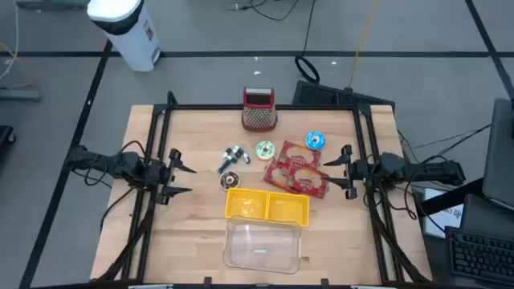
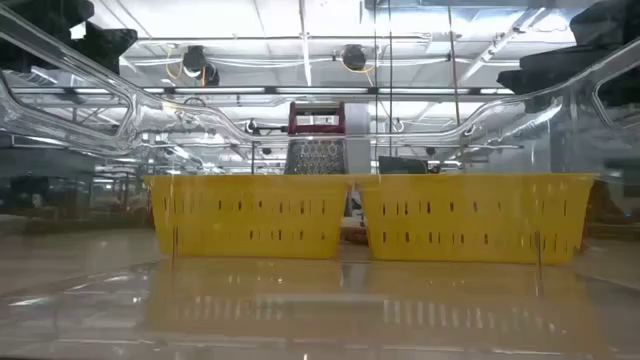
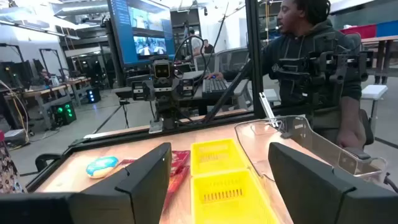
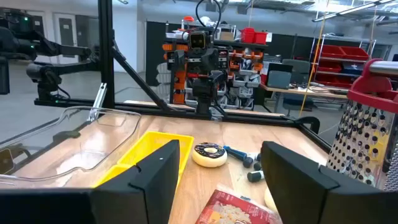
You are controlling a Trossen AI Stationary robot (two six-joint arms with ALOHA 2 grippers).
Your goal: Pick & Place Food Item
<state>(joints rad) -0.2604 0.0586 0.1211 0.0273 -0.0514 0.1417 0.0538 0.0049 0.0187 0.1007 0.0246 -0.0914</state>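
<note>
Grater point(image 1: 259, 110), white bin point(image 1: 127, 28), seated person point(image 3: 314, 59).

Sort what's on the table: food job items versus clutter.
Job: donuts, snack packs, yellow bins, clear tub.
Clutter: grater, small blue-and-metal part.

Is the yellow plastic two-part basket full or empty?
Empty: the yellow plastic two-part basket shows bare yellow floors in both halves from above.

Three donuts point(image 1: 265, 150) point(image 1: 314, 141), three snack packets point(image 1: 298, 173) (overlapping), one grater point(image 1: 259, 111), two yellow baskets point(image 1: 267, 206), one clear tub point(image 1: 262, 246).
</note>
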